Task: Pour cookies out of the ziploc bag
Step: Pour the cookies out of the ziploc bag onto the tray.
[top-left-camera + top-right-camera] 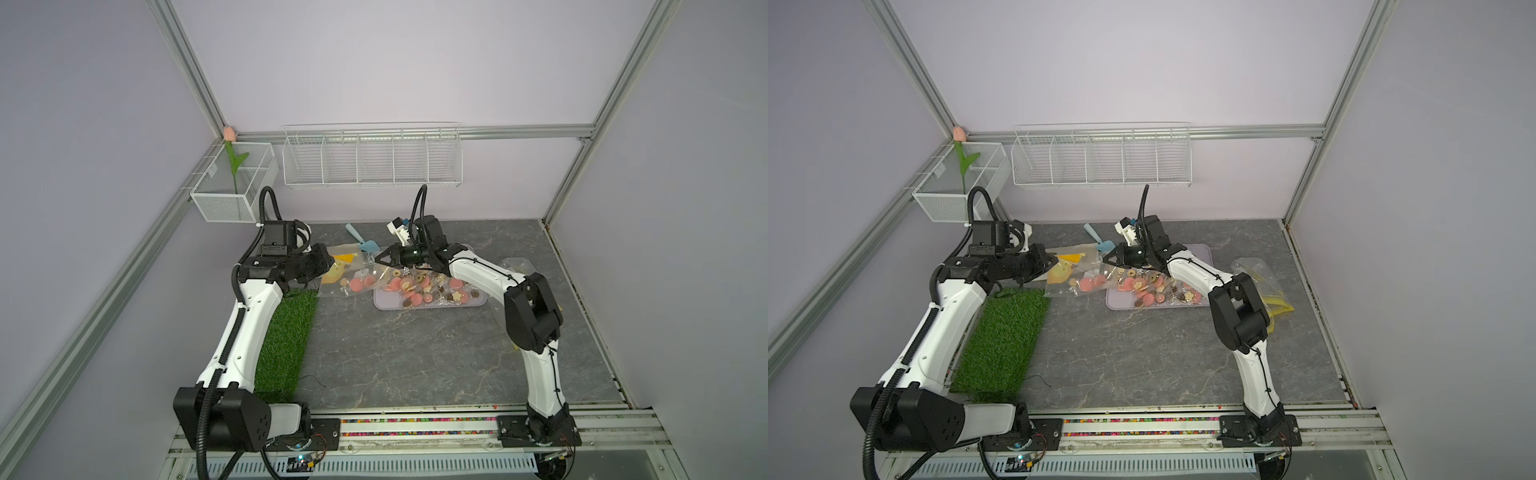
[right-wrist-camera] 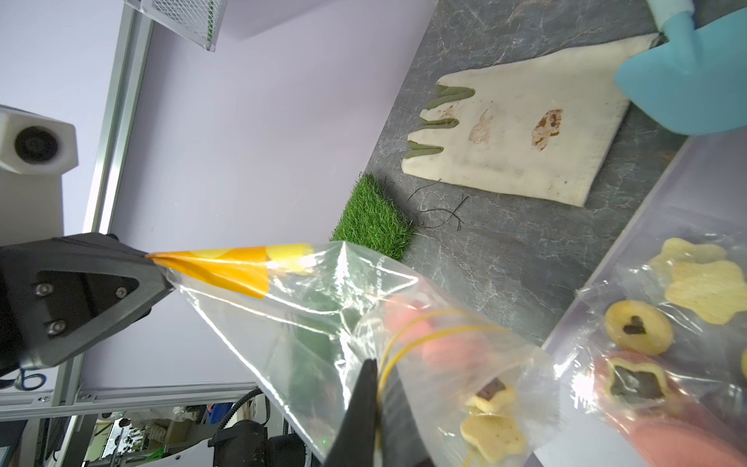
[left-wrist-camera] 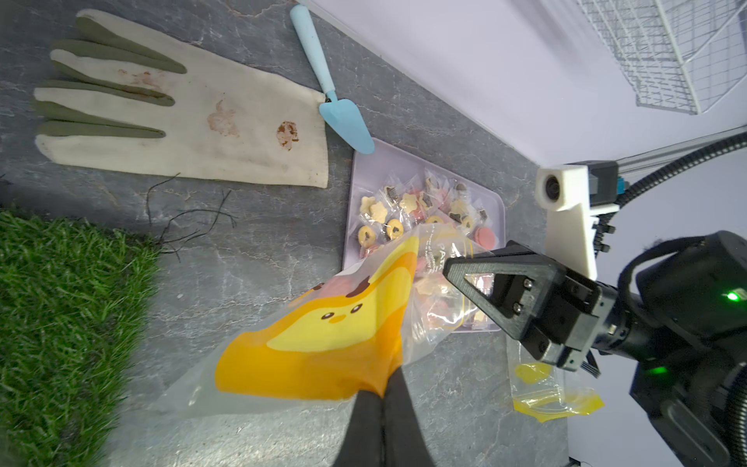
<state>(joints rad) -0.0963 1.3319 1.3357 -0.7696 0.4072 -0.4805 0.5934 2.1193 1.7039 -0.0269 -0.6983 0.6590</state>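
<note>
Pouring under way: my left gripper (image 1: 330,262) pinches a bottom corner of the ziploc bag (image 3: 323,356), my right gripper (image 2: 374,364) pinches its mouth over the left end of the tray (image 1: 478,301), where most cookies (image 1: 419,289) lie; next, probably, raise that corner to empty the remainder.

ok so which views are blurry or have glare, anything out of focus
Left wrist view: the glove is sharp, the grass mat smears toward the edge. Right wrist view: bright glare streaks on the ziploc bag, and the cookies inside it and the blue spatula are soft. Both top views: even soft light, cookies too small for detail.
</note>
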